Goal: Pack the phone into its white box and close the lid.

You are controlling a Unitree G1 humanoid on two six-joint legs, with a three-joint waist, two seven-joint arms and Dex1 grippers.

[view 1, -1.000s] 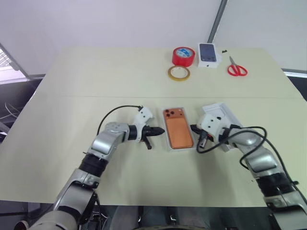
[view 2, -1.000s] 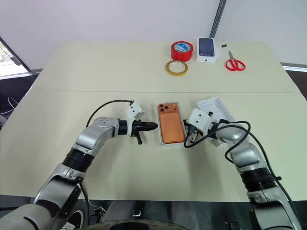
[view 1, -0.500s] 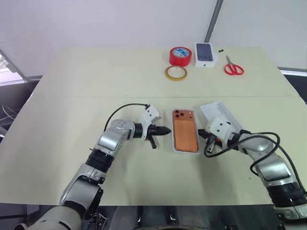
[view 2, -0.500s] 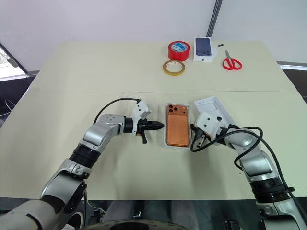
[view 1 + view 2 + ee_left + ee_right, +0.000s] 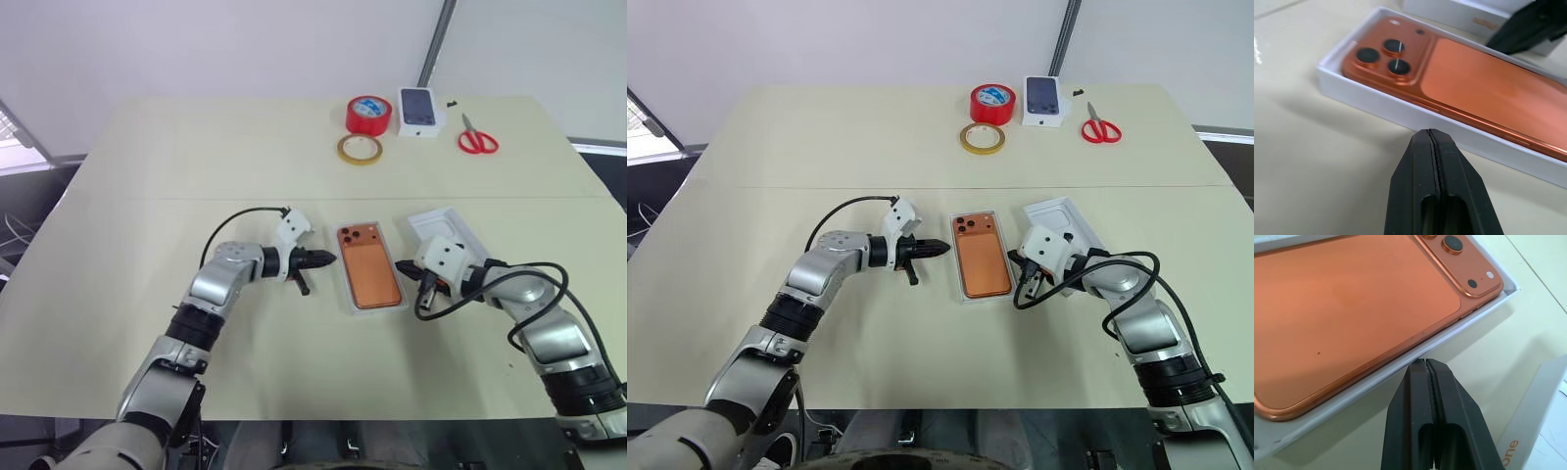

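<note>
One phone [image 5: 981, 258] lies back-up inside the one white box [image 5: 961, 293], near the middle of the table [image 5: 823, 147], its three dark lenses at the far left corner, away from the robot. The copper-orange back fills most of the tray, with the white rim showing all round. One lid [image 5: 1070, 217] lies open side up just beside the box on its right, partly behind the right arm, so the box is not yet covered. Two grippers flank the box. The left gripper [image 5: 942, 248] points at the box's left wall near the lens end, its two black fingers [image 5: 1425, 166] pressed together with nothing between them; from the wrist view the tip sits just short of the wall, and I cannot tell if it touches. The right gripper [image 5: 1017, 259] points at the box's right wall, its two fingers [image 5: 1422, 396] likewise pinched flat together and empty, the tip very close to the rim. At the far edge of the table sit four more things: one red tape roll [image 5: 992, 102], one tan tape roll [image 5: 982, 138] just in front of it, one small carton [image 5: 1044, 99] printed with a dark phone, and one pair of red-handled scissors [image 5: 1101, 128] to its right.
</note>
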